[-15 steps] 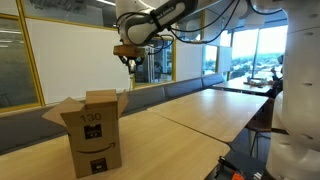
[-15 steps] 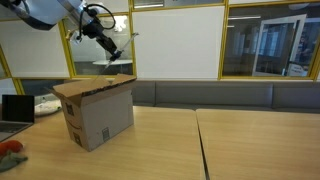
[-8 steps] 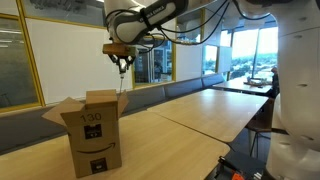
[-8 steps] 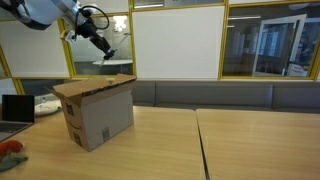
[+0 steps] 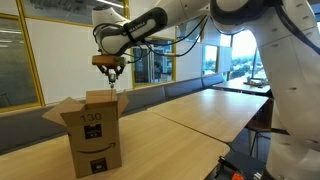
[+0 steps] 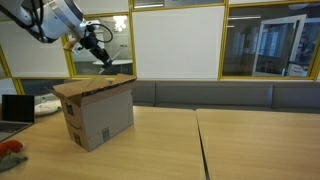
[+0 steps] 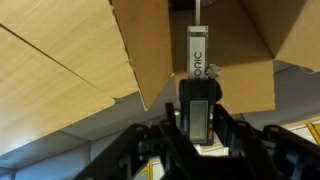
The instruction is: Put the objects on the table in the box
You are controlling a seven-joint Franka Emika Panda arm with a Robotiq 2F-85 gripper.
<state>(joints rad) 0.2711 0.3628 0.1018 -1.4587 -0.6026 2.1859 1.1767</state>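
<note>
My gripper hangs above the open top of the brown cardboard box, which stands on the light-wood table. It is shut on a black-and-silver digital caliper with a grey display and a long white probe that points down toward the box opening. In the wrist view the fingers flank the gadget, and the box flaps show in the upper part of the view. In an exterior view the gripper is just above the box's far flap. The other items are beside the box.
A laptop and an orange-red item sit at the table's end beside the box. A bench and glass walls run behind. A second table stands further back.
My gripper has carried the gadget sideways and slightly down, from beside the box to directly over its open top.
</note>
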